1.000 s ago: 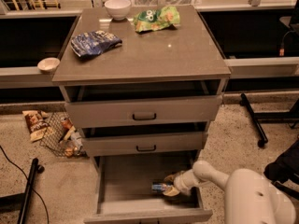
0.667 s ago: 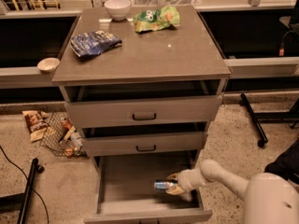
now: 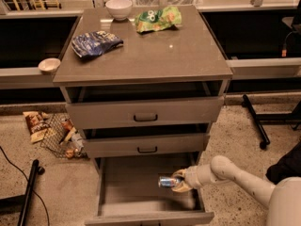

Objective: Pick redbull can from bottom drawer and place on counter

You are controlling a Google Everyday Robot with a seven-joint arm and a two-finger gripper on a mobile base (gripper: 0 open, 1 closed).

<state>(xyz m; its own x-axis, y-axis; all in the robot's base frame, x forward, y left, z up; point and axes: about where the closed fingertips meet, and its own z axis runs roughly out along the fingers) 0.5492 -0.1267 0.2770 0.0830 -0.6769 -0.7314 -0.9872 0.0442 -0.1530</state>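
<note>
One stage of two looks close to finished. The end effector (image 3: 177, 182) is down inside the open drawer (image 3: 134, 197), over the right part of its floor, and it is clamped on the right end of the can (image 3: 165, 181). The can lies on its side, its silver end pointing left. It is already raised off the drawer floor. The arm reaches in from the right, past the drawer's side wall.

So the grasp appears made, while the lift out is under way, and the carry and the placing are left. The can is well below the surface (image 3: 155, 60), and the two upper drawers, both slightly open, jut out between them. My guess is the can must come forward and out before it can rise further.

Up top, the surface already carries a blue bag (image 3: 96, 42) at the left, a green bag (image 3: 157, 19) at the back and a white bowl (image 3: 118, 8) at the rear edge. Its front and right parts look like the likeliest spot for setting the can down
</note>
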